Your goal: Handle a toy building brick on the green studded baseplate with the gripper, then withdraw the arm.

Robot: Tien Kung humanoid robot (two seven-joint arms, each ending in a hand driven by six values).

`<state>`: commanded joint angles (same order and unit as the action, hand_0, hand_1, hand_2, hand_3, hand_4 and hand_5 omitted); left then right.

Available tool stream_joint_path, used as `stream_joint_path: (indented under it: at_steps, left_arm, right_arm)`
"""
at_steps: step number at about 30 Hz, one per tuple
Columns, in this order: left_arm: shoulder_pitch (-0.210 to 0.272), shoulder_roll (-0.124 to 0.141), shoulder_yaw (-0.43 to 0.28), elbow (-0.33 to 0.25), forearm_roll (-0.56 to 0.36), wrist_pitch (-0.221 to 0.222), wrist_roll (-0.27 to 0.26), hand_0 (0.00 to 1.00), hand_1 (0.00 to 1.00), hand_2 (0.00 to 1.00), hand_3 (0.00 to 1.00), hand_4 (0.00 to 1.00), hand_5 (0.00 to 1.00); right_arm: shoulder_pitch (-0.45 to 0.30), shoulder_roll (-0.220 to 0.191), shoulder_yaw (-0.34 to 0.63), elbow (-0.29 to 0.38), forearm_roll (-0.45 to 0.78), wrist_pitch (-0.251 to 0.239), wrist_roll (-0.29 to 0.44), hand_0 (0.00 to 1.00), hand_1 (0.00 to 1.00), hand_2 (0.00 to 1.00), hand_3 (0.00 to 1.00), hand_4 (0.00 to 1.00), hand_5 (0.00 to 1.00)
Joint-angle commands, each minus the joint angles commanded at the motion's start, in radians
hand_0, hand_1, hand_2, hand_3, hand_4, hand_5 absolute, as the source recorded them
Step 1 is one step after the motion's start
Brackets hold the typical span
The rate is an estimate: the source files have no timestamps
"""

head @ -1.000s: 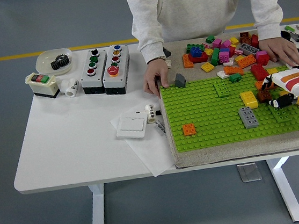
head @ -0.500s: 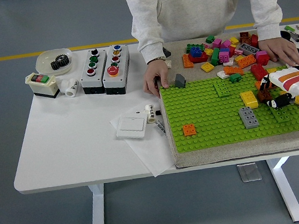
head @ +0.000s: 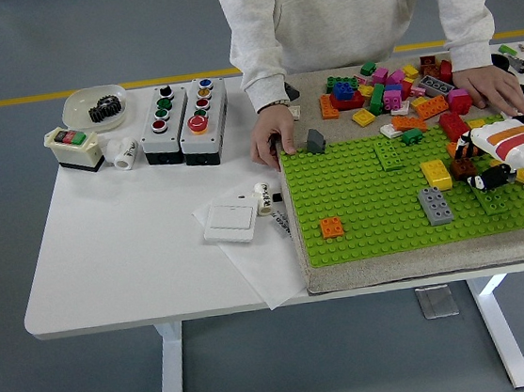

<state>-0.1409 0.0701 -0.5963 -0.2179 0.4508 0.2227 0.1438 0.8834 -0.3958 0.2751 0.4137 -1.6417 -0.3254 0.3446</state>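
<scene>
On green baseplate [head: 377, 204] — right hand [head: 490, 162], brown brick [head: 462, 167]

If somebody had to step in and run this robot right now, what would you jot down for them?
Right hand: at the baseplate's right edge, fingers around a small brown brick; whether it is gripped firmly is hard to tell.
Left hand: out of view.
Green baseplate: carries orange, gray, yellow and green bricks. Loose brick pile behind it.
Person across the table: one hand steadies the baseplate's far left corner, the other rests by the pile.
Still to do: finish with the brick, then withdraw the arm.
</scene>
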Motion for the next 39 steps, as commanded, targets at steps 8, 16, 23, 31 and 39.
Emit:
stream_joint_path:
  at_steps: [8, 16, 23, 31, 39]
  left_arm:
    - [0.003, 0.001, -0.001, 0.0, 0.003, 0.0, 0.002, 0.825, 0.828, 0.809, 0.658, 0.718, 0.636]
    - [0.005, 0.002, 0.001, 0.0, -0.001, 0.0, 0.0, 0.826, 0.829, 0.809, 0.658, 0.718, 0.636]
    - [0.007, 0.003, 0.0, 0.002, 0.001, 0.0, -0.001, 0.824, 0.829, 0.809, 0.658, 0.717, 0.636]
    - [0.008, 0.003, 0.002, 0.003, -0.004, 0.0, -0.003, 0.824, 0.83, 0.81, 0.659, 0.717, 0.634]
    - [0.01, 0.004, 0.0, 0.004, -0.003, -0.001, -0.003, 0.822, 0.828, 0.81, 0.66, 0.717, 0.636]
  right_arm:
    - [-0.003, -0.003, 0.009, 0.008, -0.001, -0.002, 0.003, 0.483, 0.472, 0.507, 0.493, 0.644, 0.24]
    - [-0.003, -0.019, 0.036, 0.032, -0.02, -0.002, 0.006, 0.486, 0.471, 0.506, 0.491, 0.635, 0.248]
    - [-0.003, -0.034, 0.051, 0.056, -0.032, 0.0, 0.008, 0.483, 0.47, 0.507, 0.491, 0.628, 0.254]
    - [-0.011, -0.067, 0.077, 0.108, -0.057, -0.002, 0.011, 0.483, 0.469, 0.506, 0.492, 0.621, 0.259]
    - [-0.029, -0.119, 0.11, 0.193, -0.114, -0.019, 0.023, 0.48, 0.468, 0.506, 0.492, 0.615, 0.263]
